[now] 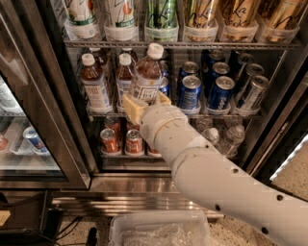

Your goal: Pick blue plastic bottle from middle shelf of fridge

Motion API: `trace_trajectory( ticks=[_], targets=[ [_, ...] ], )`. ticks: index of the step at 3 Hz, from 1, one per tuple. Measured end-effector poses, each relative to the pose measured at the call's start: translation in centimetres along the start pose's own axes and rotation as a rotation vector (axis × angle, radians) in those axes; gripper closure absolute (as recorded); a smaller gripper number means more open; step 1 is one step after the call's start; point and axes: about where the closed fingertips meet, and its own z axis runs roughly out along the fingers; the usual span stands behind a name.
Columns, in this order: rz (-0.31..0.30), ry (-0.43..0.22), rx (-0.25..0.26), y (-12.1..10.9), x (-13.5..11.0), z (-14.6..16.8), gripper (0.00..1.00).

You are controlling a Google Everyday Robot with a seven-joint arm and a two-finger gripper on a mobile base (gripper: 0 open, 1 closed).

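The blue plastic bottle (pixel 147 73), clear with brown drink, a white cap and a white and pale-blue label, is upright in front of the fridge's (pixel 43 101) bottle row. My gripper (pixel 147 102) is shut on its lower body, one yellowish finger (pixel 133 108) on its left and one on its right. The white arm reaches up from the lower right. The middle shelf (pixel 226 116) runs just behind and below the gripper. The bottle's base is hidden by the gripper.
Two like bottles (pixel 95 85) stand at the shelf's left, blue cans (pixel 220 93) at its right. Red cans (pixel 134 141) and small water bottles (pixel 232 138) fill the shelf below, tall cans (pixel 161 14) the one above. The open glass door (pixel 19 125) is on the left, a plastic bin (pixel 159 229) on the floor.
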Motion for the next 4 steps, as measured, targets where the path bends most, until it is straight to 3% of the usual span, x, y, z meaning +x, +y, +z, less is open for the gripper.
trace_trajectory(
  ticks=[1, 2, 3, 4],
  targets=[
    [0.000, 0.000, 0.000, 0.0, 0.0, 0.0, 1.00],
    [0.029, 0.045, -0.040, -0.1, 0.2, 0.4, 1.00],
    [0.133, 0.067, -0.069, -5.8, -1.2, 1.7, 1.00],
    [0.202, 0.071, -0.087, -8.9, -1.7, 2.2, 1.00]
  ],
)
